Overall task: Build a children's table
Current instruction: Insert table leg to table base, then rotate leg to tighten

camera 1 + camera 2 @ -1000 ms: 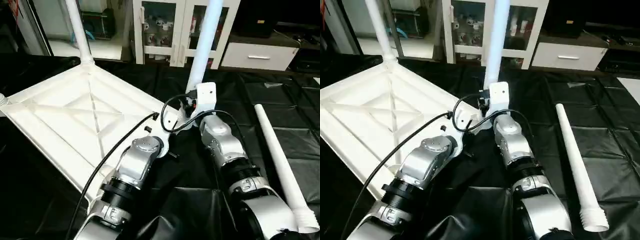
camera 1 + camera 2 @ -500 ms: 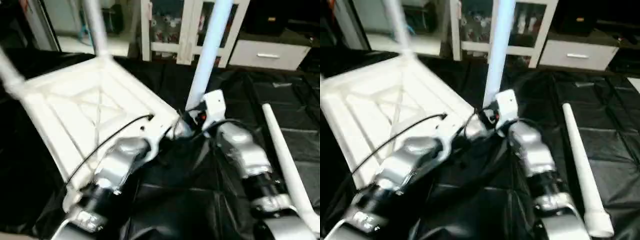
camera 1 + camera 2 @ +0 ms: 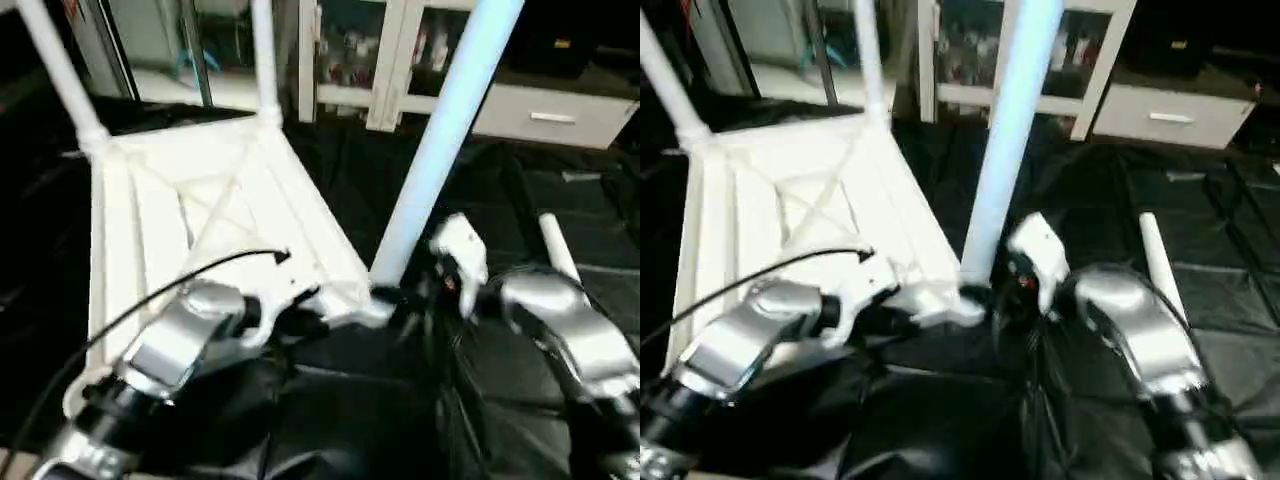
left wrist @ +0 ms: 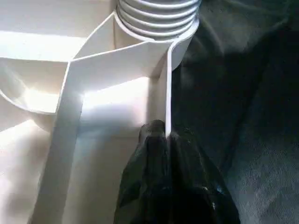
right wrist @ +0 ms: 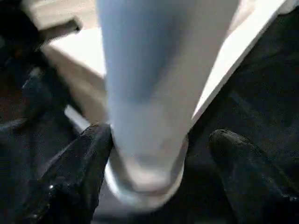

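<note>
- The table top [image 3: 200, 215] lies upside down on the black sheet [image 3: 560, 215], left of centre, its X-ribbed underside facing up.
- Three legs stand up out of its corner sockets: the nearest leg [image 3: 440, 150] rises from the near-right corner, tall and pale blue in this light; a second leg [image 3: 263, 60] stands at the far corner, and a third leg [image 3: 55, 75] at the far-left one.
- A fourth leg [image 3: 1160, 265] lies flat on the sheet, off to the right, well apart from the top.
- In the left wrist view the ribbed foot of the nearest leg sits down in its round socket [image 4: 154, 28], right at the meeting of the top's rim walls.
- The left gripper [image 4: 166, 135] is pinched tight on the thin upright rim wall [image 4: 167, 88] of the table top, just beside that socket; one finger sits either side of the wall, hardly a gap between them.
- The right gripper [image 5: 156, 154] stands wide around the base of the nearest leg, its two black fingers [image 5: 77, 168] spread on either side; whether either touches the tube cannot be told.
- From the head, both silver forearms reach in toward that near-right corner, the left arm [image 3: 170, 350] over the top's near edge, the right arm [image 3: 565, 335] coming from the right.
- Beyond the sheet stand a white glass-fronted cabinet [image 3: 385, 60] and a low white drawer unit [image 3: 550, 110].
</note>
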Robot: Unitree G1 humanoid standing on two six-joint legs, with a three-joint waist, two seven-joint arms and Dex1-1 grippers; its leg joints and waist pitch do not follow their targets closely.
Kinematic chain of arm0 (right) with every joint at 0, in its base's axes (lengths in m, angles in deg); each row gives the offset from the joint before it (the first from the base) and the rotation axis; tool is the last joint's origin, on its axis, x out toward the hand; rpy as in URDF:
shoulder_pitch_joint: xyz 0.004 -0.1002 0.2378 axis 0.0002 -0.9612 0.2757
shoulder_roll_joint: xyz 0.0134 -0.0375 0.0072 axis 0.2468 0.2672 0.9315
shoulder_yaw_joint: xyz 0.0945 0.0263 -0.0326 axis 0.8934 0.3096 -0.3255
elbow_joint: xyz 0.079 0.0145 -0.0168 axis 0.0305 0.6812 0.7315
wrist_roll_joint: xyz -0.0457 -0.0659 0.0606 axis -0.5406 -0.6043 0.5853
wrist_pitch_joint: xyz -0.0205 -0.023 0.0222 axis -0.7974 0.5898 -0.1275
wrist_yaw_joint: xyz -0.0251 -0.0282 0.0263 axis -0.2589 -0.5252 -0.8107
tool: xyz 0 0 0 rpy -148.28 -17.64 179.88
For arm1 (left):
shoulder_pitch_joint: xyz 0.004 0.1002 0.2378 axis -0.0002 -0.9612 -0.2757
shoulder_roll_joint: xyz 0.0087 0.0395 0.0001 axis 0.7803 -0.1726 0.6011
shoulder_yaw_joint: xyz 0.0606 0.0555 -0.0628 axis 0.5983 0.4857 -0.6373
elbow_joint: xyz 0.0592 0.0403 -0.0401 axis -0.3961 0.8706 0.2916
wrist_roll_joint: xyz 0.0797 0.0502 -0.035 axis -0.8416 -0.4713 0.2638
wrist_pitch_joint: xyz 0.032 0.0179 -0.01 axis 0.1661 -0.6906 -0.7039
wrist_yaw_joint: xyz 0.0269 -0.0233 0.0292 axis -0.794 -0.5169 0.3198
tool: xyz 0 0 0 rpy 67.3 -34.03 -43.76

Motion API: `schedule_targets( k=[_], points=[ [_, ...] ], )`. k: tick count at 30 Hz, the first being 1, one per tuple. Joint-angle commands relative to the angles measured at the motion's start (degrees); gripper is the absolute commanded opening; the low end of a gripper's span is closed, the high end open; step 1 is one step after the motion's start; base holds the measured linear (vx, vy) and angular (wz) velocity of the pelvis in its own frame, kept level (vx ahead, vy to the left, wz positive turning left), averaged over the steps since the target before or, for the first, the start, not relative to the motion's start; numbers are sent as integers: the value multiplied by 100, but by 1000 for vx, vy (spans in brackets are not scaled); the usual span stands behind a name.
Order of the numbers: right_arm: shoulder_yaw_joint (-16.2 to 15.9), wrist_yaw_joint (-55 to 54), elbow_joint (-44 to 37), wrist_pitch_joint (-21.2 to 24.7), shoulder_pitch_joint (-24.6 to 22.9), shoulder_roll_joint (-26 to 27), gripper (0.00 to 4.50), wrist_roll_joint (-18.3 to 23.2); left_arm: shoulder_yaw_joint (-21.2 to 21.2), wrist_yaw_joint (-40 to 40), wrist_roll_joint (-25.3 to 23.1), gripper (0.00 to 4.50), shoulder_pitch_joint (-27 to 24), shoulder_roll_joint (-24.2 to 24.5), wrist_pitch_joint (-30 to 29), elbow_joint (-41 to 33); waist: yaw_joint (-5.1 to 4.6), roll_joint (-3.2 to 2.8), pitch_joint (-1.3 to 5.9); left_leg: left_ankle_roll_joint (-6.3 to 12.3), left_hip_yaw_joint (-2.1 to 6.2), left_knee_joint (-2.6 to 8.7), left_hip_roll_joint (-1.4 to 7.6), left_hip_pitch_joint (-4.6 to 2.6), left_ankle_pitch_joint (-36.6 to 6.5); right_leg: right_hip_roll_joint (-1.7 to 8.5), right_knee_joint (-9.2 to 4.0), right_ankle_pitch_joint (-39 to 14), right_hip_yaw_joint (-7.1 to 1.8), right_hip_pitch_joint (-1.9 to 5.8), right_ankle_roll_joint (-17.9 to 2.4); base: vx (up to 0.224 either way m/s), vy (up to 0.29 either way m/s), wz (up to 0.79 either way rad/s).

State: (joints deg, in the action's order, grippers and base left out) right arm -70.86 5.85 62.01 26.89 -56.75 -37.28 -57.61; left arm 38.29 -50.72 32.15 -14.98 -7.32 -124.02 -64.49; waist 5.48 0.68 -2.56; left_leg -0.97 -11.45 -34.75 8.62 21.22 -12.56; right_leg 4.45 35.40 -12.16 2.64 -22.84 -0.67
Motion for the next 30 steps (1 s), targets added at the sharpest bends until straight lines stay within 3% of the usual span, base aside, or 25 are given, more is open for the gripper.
schedule_targets(
  k=[1,5,12,16,17,18,21,24,30],
  points=[
    [-124,173,-152,46,-34,-107,363,42,147,-321,225,0,29,26,33,-269,-28,10,294,389,215,426,498,-121,-357,472,-330,8,-285,281,-1519,0,0,0],
    [-245,225,-18,-88,-36,-93,363,-76,195,-455,262,0,34,107,14,-351,-49,1,308,268,217,424,498,-137,-389,463,-328,-32,-287,271,-1510,0,0,0],
    [-273,13,487,-395,186,229,363,-293,292,-559,331,0,55,140,-7,-420,-59,6,324,327,213,397,473,-108,-203,463,-289,244,-281,285,-1601,0,0,0],
    [-305,38,574,-452,229,277,363,-311,302,-553,320,0,60,135,1,-412,-41,-5,330,316,209,391,479,-127,-201,457,-284,238,-282,283,-1594,0,0,0],
    [-313,60,600,-474,237,288,363,-314,308,-548,321,0,62,136,2,-411,-48,24,328,326,207,393,476,-117,-197,454,-285,252,-281,288,-1591,0,0,0],
    [-327,116,631,-493,243,302,337,-301,315,-543,324,0,64,143,0,-413,-43,16,330,326,212,391,477,-118,-185,457,-276,259,-280,291,-1591,0,0,0],
    [-331,245,744,-564,256,356,329,-311,322,-530,327,0,60,149,-17,-425,-42,22,334,367,208,380,473,-109,-194,469,-276,242,-284,295,-1608,0,0,0],
    [-359,285,773,-593,254,341,287,-314,318,-525,325,0,45,157,-18,-430,-43,19,329,367,210,383,476,-115,-196,459,-280,193,-280,287,-1594,0,0,0],
    [-370,330,784,-624,221,322,271,-315,324,-536,325,0,33,177,-23,-430,-42,17,325,320,211,384,477,-118,-305,460,-290,34,-283,282,-1567,0,0,0]
  ],
)
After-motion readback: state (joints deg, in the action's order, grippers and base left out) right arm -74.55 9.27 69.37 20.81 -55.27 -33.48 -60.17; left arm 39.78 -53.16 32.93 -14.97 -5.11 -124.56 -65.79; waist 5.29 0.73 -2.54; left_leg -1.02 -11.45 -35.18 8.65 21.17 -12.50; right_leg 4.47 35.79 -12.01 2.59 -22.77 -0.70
